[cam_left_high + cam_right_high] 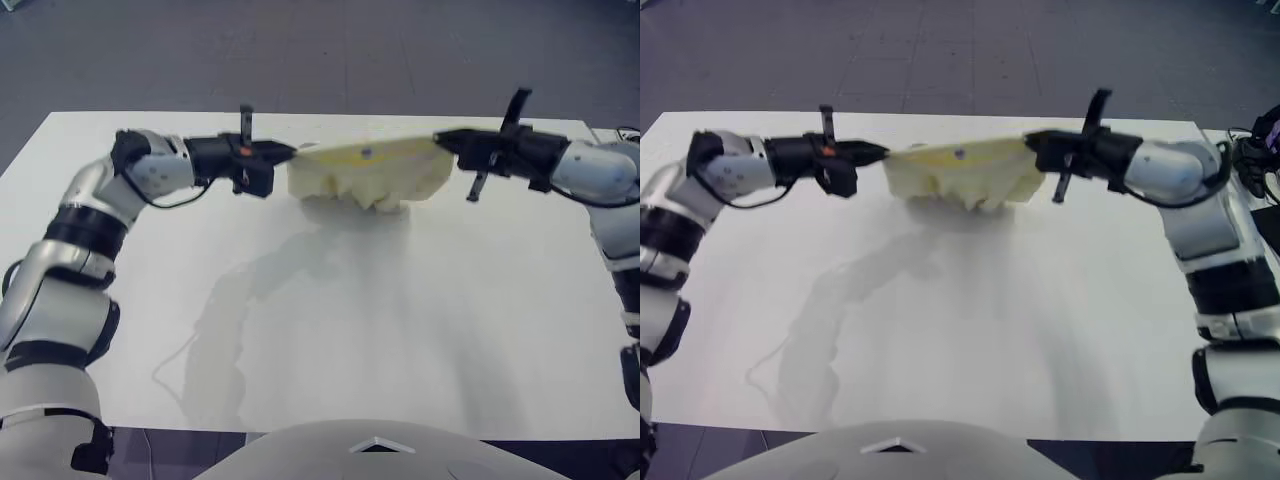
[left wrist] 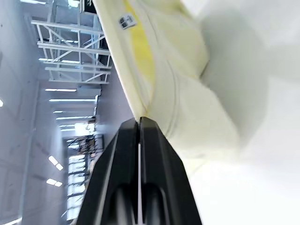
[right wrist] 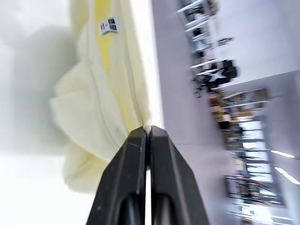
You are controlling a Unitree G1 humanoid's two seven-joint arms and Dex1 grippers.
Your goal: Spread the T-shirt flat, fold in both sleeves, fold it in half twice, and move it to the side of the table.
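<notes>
A pale yellow T-shirt (image 1: 368, 172) hangs stretched between my two grippers above the far middle of the white table (image 1: 330, 330). Its lower folds droop and hang above the tabletop. My left gripper (image 1: 292, 152) is shut on the shirt's left end, and my right gripper (image 1: 440, 140) is shut on its right end. The left wrist view has the black fingers (image 2: 123, 140) pinched together on the cloth edge (image 2: 154, 79). From the right wrist the fingers (image 3: 161, 145) clamp the fabric (image 3: 103, 93) the same way, with a small label (image 3: 108, 26) near the collar.
The table's far edge (image 1: 300, 114) runs just behind the shirt, with dark floor beyond. A dark object and cables (image 1: 1258, 140) lie at the table's right edge. Open tabletop stretches from the shirt toward the near edge.
</notes>
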